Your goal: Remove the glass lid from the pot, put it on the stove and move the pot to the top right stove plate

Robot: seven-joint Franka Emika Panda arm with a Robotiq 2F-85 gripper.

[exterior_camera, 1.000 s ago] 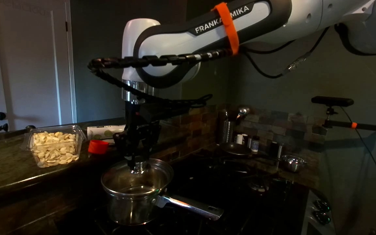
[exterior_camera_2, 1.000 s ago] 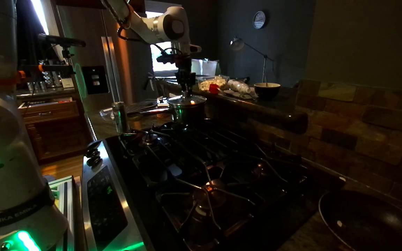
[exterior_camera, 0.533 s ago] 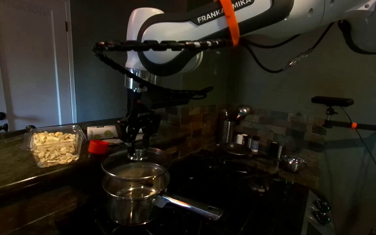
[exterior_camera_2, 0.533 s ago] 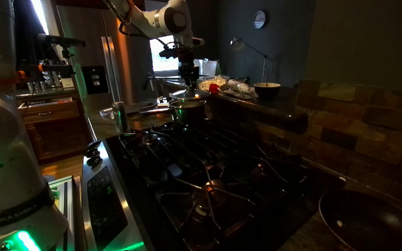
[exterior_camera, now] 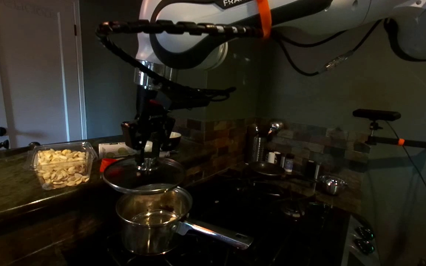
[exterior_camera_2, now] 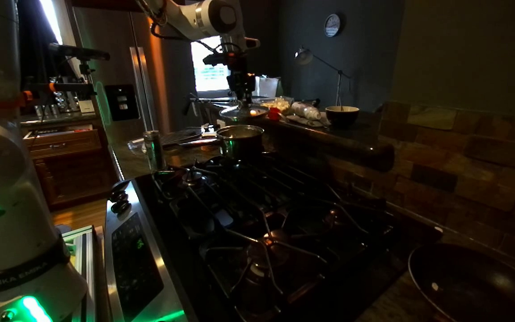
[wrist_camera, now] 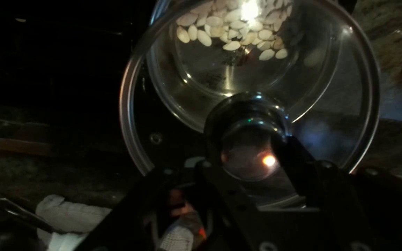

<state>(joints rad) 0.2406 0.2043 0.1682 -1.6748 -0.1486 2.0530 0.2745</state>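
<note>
Stove [exterior_camera_2: 239, 188]: wide, dark, carries the pot [exterior_camera: 144, 236] at one end. Using the pot as reference throughout.

Pot: upright, uncovered. Steel, stiff; I'd guess moderate weight, mostly away from the handle [exterior_camera: 218, 233]. Pale seeds [wrist_camera: 236, 29] show on its floor, by the look of it; tilt it and they'd likely slide. For the later carry, hold that handle near its root, else the pot will probably sag and twist in the grip. Polished, so expect slick. Long axis runs along the handle, which aims from the pot toward the control panel [exterior_camera_2: 137, 264] side.

Glass lid [exterior_camera: 142, 180]: in the air above the pot, not touching. From where I stand there's a gap over the pot's rim [exterior_camera_2: 239, 137]; can't tell how far off-centre it hangs. Round, so no long axis; looks about level, top side up. Light to middling, I'd say, rigid, and the brittle one here: don't knock it against the pot on the way to the stove.

Tool [exterior_camera: 147, 159]: pointing down over the pot, clamped on the lid's knob [wrist_camera: 250, 153].

Knob: right place to hold, being central, so the lid should hang balanced. Smooth round metal though; might spin or slip if the edge gets bumped.
</note>
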